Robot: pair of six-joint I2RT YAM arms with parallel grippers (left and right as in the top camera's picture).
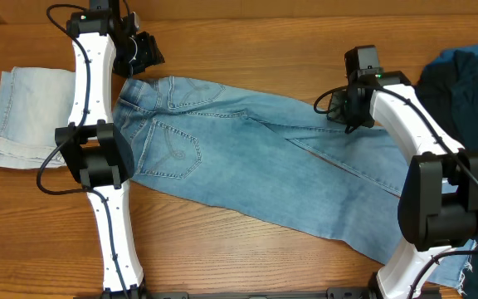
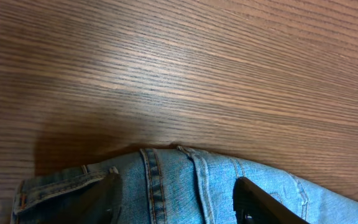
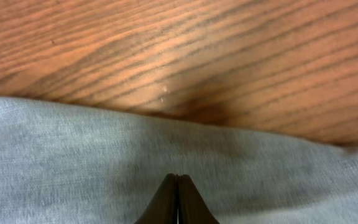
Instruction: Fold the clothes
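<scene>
Right gripper (image 3: 178, 182) has its 2 jaws pressed tight together, tips over a leg of the jeans (image 1: 247, 158) near its far edge. Can't tell if any cloth is pinched. Left gripper (image 2: 178, 186) jaws stand apart, hovering near the waistband (image 2: 166, 163). The jeans lie flat across the table (image 1: 247, 33).

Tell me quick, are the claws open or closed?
Left claw: open, hovering near the jeans.
Right claw: closed, tips on the jeans; whether it pinches cloth cannot be told.
</scene>
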